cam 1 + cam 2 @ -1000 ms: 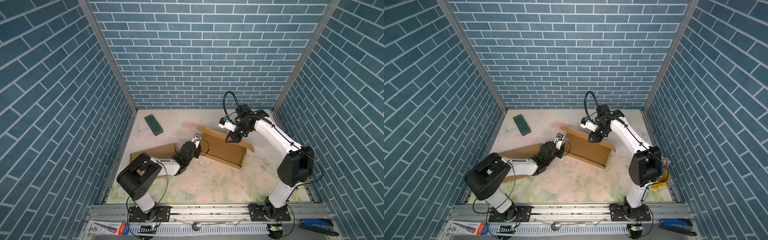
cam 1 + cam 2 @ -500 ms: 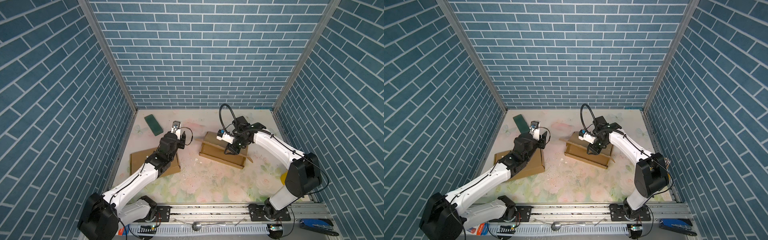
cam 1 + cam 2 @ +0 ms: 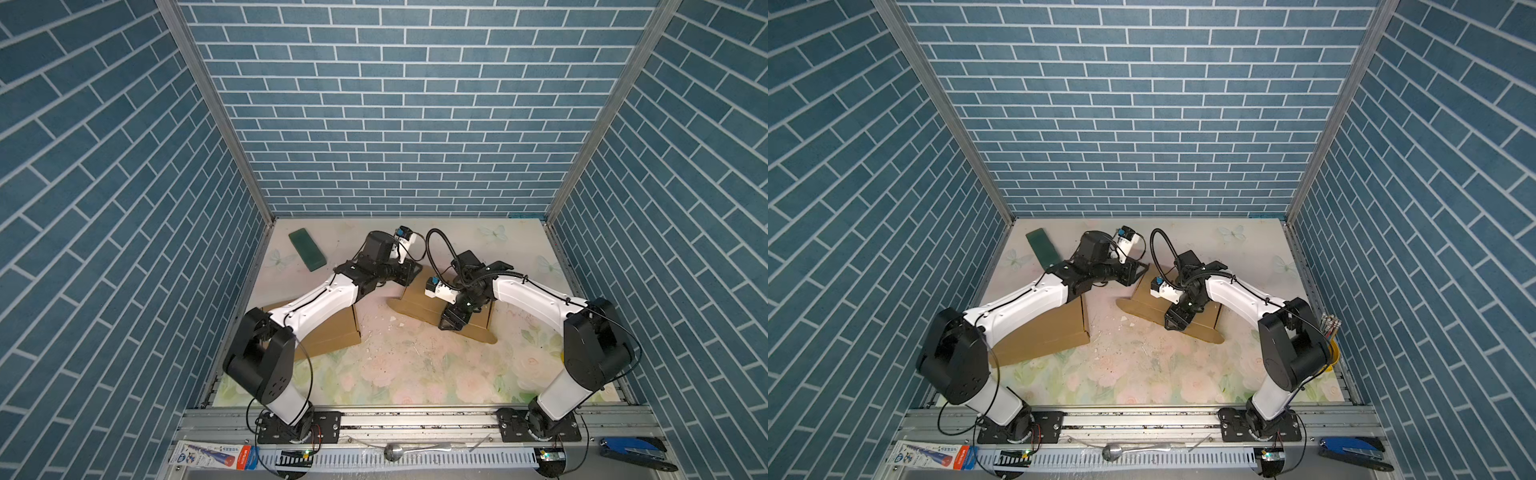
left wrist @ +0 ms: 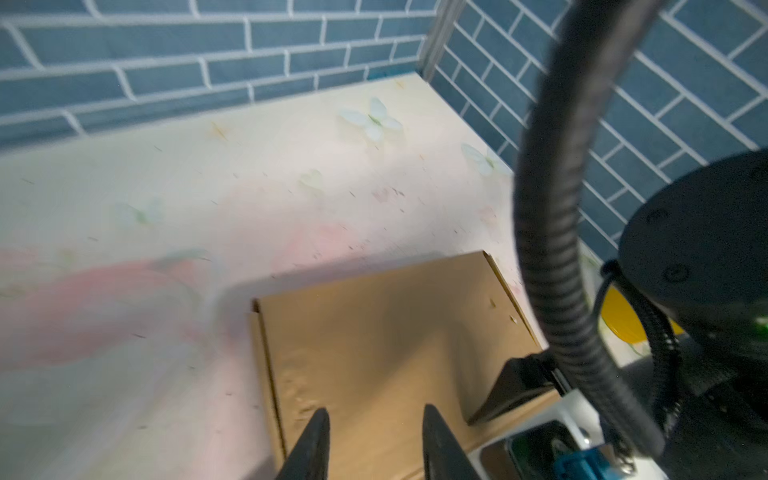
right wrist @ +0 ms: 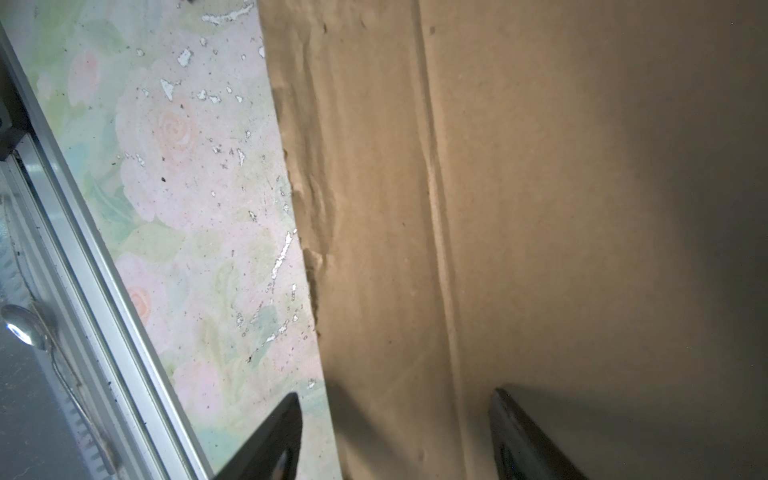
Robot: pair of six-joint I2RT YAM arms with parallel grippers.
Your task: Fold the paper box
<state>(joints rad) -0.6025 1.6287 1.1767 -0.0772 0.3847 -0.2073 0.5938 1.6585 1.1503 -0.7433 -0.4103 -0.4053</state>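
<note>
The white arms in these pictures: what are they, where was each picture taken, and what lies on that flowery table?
They are two robot arms fixed at the front of the table: the left arm and the right arm, each ending in a two-fingered gripper. Two pictures look down from two overhead cameras; the other two come from cameras on the arms' wrists. On the flowered table lie a brown cardboard box, a second cardboard piece under the left arm, and a green block near the back. The left gripper and the right gripper are both open over the box; neither seems to grip it.
</note>
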